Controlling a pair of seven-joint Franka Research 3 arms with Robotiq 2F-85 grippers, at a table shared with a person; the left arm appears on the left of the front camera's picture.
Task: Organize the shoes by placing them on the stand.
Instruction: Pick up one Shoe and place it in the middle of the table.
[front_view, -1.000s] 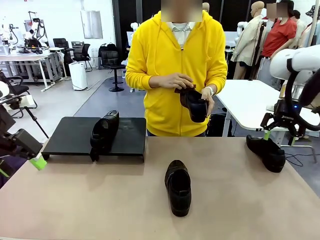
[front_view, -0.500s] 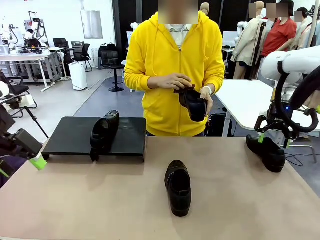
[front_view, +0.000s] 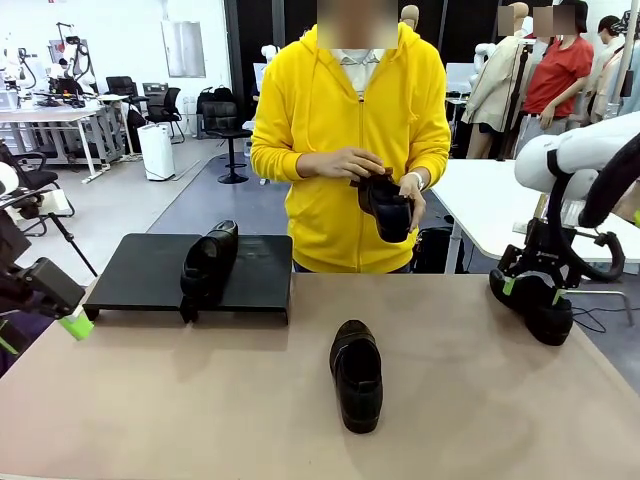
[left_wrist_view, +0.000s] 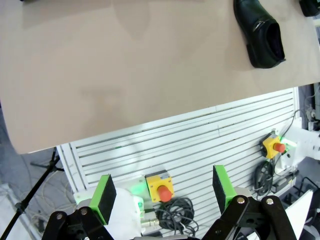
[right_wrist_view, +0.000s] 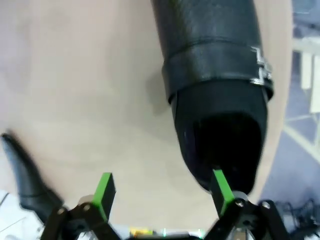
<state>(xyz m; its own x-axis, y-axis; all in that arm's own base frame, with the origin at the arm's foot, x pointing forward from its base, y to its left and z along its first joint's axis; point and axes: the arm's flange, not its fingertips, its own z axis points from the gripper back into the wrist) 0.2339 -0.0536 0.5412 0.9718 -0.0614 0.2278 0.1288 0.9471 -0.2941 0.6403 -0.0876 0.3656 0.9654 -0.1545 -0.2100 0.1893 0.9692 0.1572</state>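
At the table's right edge, your right gripper (front_view: 532, 291) hangs low over the heel end of the right-edge shoe (front_view: 540, 312), with its jaws spread wide and gripping nothing. Through its wrist camera you see 1 green pad (right_wrist_view: 106, 192) over bare tabletop beside the shoe. The other pad is in front of the shoe's heel opening, and you cannot tell whether it touches the leather. A strap crosses this shoe's top with a small metal trim (right_wrist_view: 260, 65) at its side. Any marking on it is too blurred to read.

Your left gripper (front_view: 70, 322) hovers off the table's left side, also wide apart and empty. Its camera looks at the tabletop (left_wrist_view: 125, 60) edge, a white slatted panel (left_wrist_view: 200, 145) and 2 yellow boxes with red buttons (left_wrist_view: 160, 187). Their labels are too small to read.

The middle shoe (front_view: 357, 375) stands on its sole at the table's centre, heel toward you. The stand (front_view: 140, 272) sits at the far left of the table, and 1 shoe on the stand (front_view: 208, 262) lies front to back near its right half. The person's hands (front_view: 350, 162) hold the 4th shoe (front_view: 390, 208) at chest height, well apart from the stand.
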